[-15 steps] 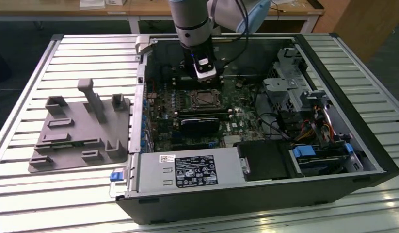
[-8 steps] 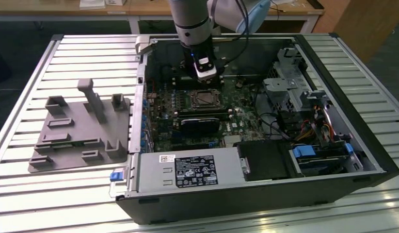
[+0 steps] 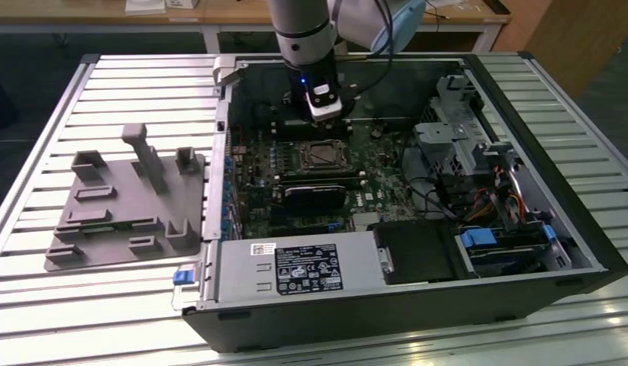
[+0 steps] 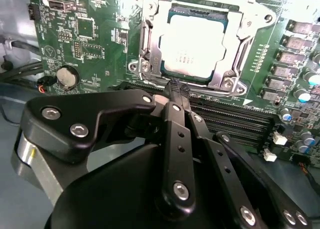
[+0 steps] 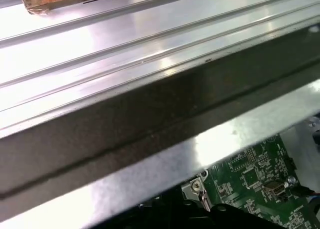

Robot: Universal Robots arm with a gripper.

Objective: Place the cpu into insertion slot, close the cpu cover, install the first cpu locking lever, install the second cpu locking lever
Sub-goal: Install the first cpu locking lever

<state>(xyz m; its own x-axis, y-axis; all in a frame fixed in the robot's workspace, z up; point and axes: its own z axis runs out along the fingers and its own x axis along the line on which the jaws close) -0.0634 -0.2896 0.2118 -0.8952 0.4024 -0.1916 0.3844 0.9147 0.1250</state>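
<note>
Second wrist view: my fingers are pinched together, holding nothing, just beside the cpu cover, which lies over the cpu in the insertion slot. I judge this is lever work, calling for precise hooking.

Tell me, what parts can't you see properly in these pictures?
- Second wrist view: the gripper covers part of one edge of the cpu cover; glare whitens the cpu.
- Exterior view: the insertion slot is too small to tell if it's latched.
- First wrist view: the case wall hides most of the motherboard.
</note>
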